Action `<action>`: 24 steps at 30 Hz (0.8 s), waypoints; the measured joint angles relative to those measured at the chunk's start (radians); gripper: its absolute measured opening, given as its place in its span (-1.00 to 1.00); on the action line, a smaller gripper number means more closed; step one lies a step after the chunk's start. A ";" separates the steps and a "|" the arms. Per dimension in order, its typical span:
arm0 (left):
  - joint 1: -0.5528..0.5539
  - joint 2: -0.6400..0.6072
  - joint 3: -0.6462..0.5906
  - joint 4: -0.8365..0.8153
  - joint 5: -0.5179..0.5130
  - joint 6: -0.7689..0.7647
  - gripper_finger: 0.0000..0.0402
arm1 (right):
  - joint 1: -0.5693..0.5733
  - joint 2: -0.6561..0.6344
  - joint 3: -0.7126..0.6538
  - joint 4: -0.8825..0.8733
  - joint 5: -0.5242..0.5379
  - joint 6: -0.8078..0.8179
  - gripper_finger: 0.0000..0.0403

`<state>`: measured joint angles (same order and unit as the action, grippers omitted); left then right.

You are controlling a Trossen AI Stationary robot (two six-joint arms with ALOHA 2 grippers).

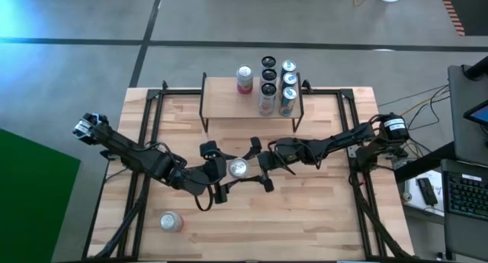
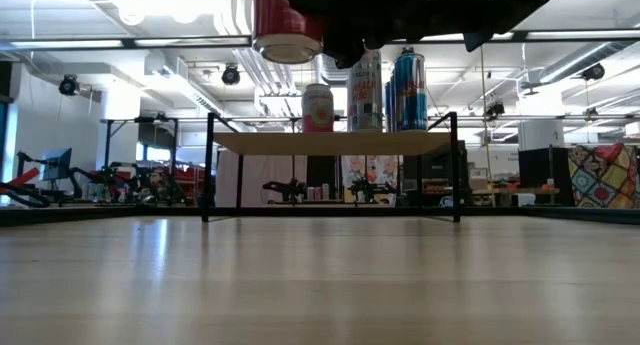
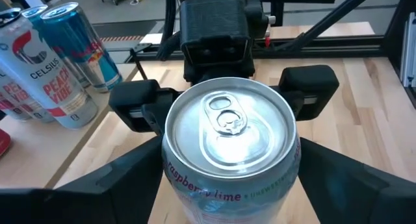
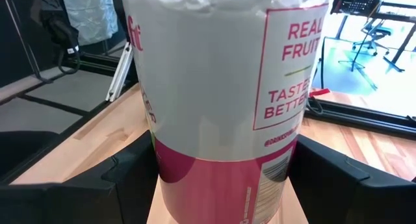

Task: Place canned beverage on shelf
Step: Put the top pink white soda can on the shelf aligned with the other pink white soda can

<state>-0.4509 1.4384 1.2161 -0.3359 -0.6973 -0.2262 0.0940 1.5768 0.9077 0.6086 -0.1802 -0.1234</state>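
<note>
raspberry lime can (image 1: 239,168) held off the table between both grippers, in front of the shelf (image 1: 229,107). right gripper (image 1: 258,168) clamped on it; left gripper (image 1: 219,174) flanking it, grip unclear.

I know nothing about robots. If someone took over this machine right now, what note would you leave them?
Right end effector: shut on the can, held in the air over mid-table.
Left end effector: at the same can; whether it grips is unclear.
Shelf: at the table's far edge, with other cans standing on its right part.
Standing can: on the table near the front left.
Done: can lifted.
Left: carry it to the shelf, stand it on the free part, let go.
</note>
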 joint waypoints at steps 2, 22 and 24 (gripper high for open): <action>0.001 0.000 -0.001 0.000 0.000 0.000 0.54 | 0.000 0.001 0.000 -0.001 0.000 0.000 0.39; 0.061 -0.026 0.084 -0.025 -0.044 0.113 0.38 | 0.000 -0.053 -0.011 0.027 0.146 0.026 0.72; 0.078 -0.027 0.118 -0.063 -0.034 0.128 0.38 | -0.002 -0.075 -0.026 0.025 0.165 0.025 0.70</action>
<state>-0.3732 1.4109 1.3340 -0.3984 -0.7317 -0.0983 0.0924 1.5021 0.8821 0.6338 -0.0153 -0.0980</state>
